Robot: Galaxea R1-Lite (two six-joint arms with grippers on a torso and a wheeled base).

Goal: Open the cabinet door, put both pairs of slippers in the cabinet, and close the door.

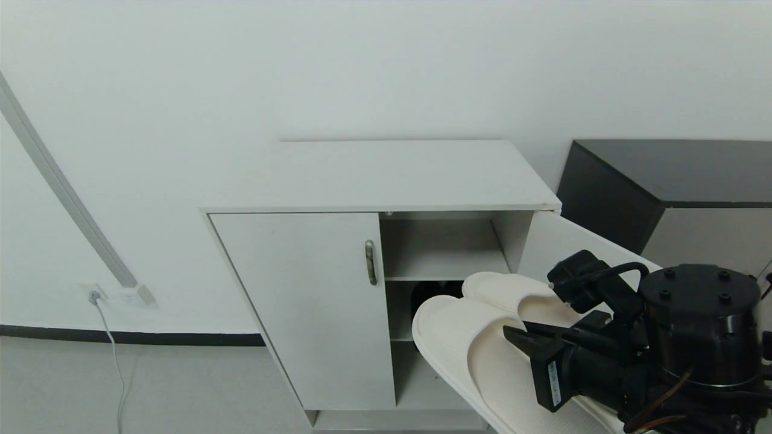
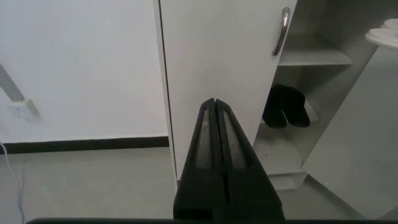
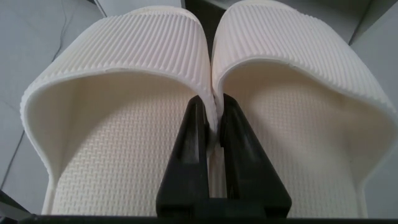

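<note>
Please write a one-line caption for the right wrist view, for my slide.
Right gripper shut on the touching inner edges of a pair of cream slippers.

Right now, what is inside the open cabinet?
A black pair of slippers sits below the top shelf. In the head view, the white slippers in the right hand largely cover them.

Black right arm (image 1: 693,355) with screw-studded round cap (image 1: 699,295), looped cable (image 1: 609,271), white label (image 1: 555,377), tapered fingers (image 3: 189,155)
</note>
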